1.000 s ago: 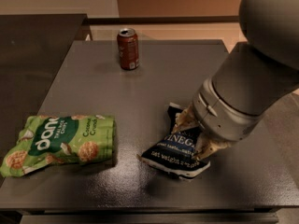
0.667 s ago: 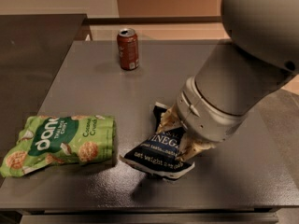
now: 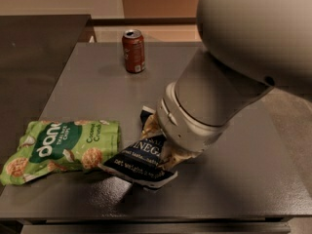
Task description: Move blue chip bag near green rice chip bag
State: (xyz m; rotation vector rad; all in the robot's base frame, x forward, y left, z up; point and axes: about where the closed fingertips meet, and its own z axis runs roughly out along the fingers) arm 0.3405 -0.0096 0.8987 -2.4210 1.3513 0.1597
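Observation:
The blue chip bag (image 3: 138, 161), dark navy with white lettering, is at the front middle of the grey table (image 3: 234, 189). Its left corner almost reaches the right edge of the green rice chip bag (image 3: 61, 147), which lies flat at the front left. My gripper (image 3: 165, 153) is at the bag's right side, mostly hidden under the big grey arm. It is shut on the bag's middle, and the bag hangs tilted from it.
A red-brown soda can (image 3: 133, 51) stands upright at the back of the table. A dark counter (image 3: 39, 43) lies to the left. The table's front edge runs just below both bags.
My gripper has carried the blue chip bag to the left, from the table's right-middle to right beside the green rice chip bag. The green bag and the can have not moved.

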